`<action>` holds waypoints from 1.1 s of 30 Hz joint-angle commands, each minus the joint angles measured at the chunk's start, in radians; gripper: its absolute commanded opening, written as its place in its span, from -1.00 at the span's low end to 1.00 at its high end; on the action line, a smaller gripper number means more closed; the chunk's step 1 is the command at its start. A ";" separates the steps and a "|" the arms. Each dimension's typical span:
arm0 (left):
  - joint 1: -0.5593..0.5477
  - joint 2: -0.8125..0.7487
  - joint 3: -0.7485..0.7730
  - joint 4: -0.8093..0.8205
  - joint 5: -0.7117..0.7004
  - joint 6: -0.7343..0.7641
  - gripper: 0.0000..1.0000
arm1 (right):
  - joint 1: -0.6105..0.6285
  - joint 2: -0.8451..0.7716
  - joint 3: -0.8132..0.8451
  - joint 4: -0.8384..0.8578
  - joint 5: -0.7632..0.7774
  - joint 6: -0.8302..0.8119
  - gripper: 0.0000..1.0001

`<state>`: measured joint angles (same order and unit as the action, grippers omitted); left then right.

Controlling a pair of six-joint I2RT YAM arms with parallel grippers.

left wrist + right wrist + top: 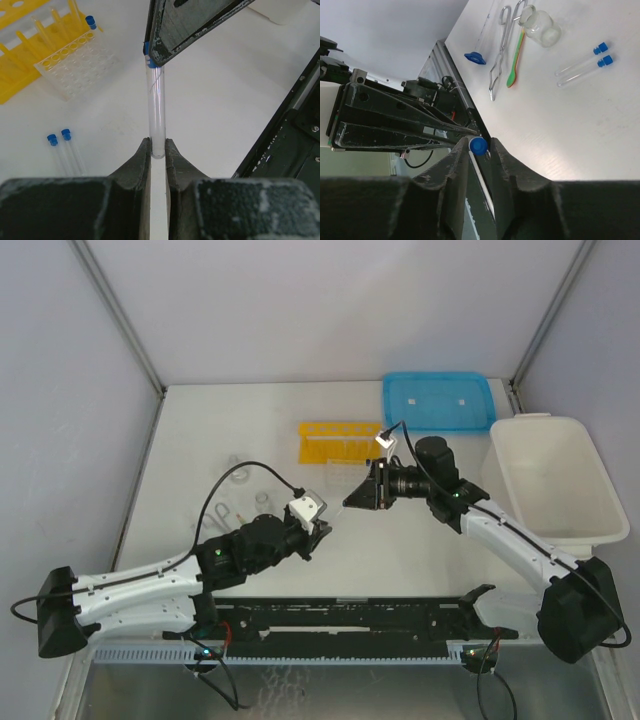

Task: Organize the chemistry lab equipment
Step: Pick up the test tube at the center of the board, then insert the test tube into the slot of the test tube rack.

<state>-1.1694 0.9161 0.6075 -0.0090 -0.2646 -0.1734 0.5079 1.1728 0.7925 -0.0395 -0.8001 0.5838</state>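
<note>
**A tube passed between two tools above the table**

The left tool was pinched narrow on the round bottom of a clear blue-capped tube, held in the air between the arms. The right tool straddled the tube's blue cap, jaws close on either side; whether they already gripped it could not be told.

To do this hand-over well, the right tool probably needed a firm seat at the cap before the left let go, with both keeping the tube's line straight so the glass was not levered.

The left wrist view showed the yellow tube rack and a clear tray of wells. The right wrist view showed the metal tongs, green-tipped stick and a small glass vessel. Two spare tubes lay on the table.
</note>
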 commanded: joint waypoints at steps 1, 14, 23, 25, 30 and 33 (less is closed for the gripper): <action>-0.006 -0.011 0.000 0.044 -0.021 -0.008 -0.75 | 0.019 0.011 0.055 0.046 -0.013 -0.015 -0.62; -0.007 0.022 0.022 0.015 -0.060 -0.016 -0.15 | 0.022 0.008 0.069 -0.006 0.039 -0.051 -1.00; 0.015 0.082 0.046 -0.044 -0.172 -0.039 1.00 | -0.004 0.045 0.154 -0.175 0.317 -0.135 -1.00; 0.049 0.100 0.050 -0.052 -0.137 -0.047 1.00 | -0.006 0.069 0.188 -0.219 0.482 -0.154 -1.00; 0.177 0.171 0.071 -0.080 -0.020 -0.076 0.93 | -0.001 0.157 0.284 -0.259 0.694 -0.188 -1.00; 0.268 0.215 0.085 -0.100 0.049 -0.095 0.73 | 0.016 0.229 0.346 -0.260 0.794 -0.214 -1.00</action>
<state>-0.9939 1.0901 0.6193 -0.0868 -0.3172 -0.2279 0.5068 1.3376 1.0466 -0.2859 -0.2241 0.4328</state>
